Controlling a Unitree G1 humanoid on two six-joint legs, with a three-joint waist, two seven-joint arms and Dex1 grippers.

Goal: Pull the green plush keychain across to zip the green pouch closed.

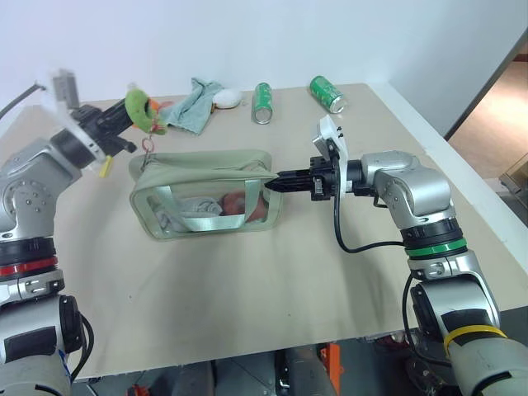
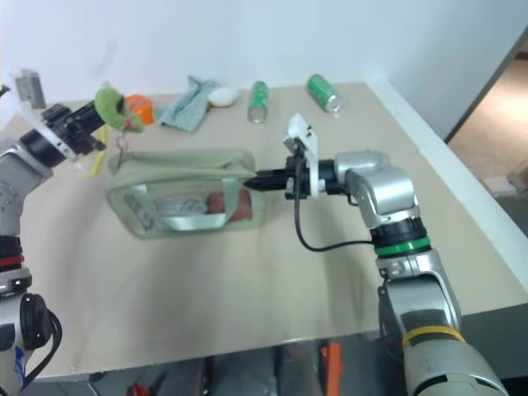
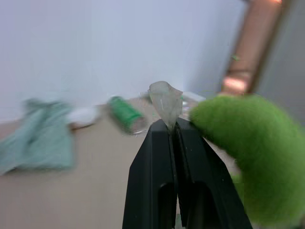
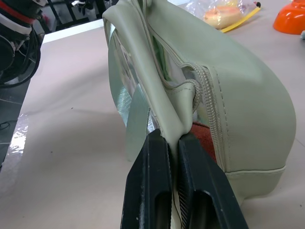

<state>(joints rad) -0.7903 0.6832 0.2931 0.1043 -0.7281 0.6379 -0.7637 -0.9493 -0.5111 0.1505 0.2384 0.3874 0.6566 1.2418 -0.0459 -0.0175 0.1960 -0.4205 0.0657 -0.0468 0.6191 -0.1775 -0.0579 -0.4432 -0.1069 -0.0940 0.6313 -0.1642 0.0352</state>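
Above tabletop: green plush keychain (image 1: 137,107) held by left gripper (image 1: 124,115).

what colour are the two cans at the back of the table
Green, with white markings; the left eye view shows the cans best.

- No readable text, brand, number or sign anywhere.
- Two green drink cans (image 1: 262,102) lying on the table (image 1: 272,289): printing too small and blurred to make out.
- Green pouch (image 1: 206,194): plain fabric, no label legible.
- Green plush keychain (image 1: 139,110): no lettering visible.
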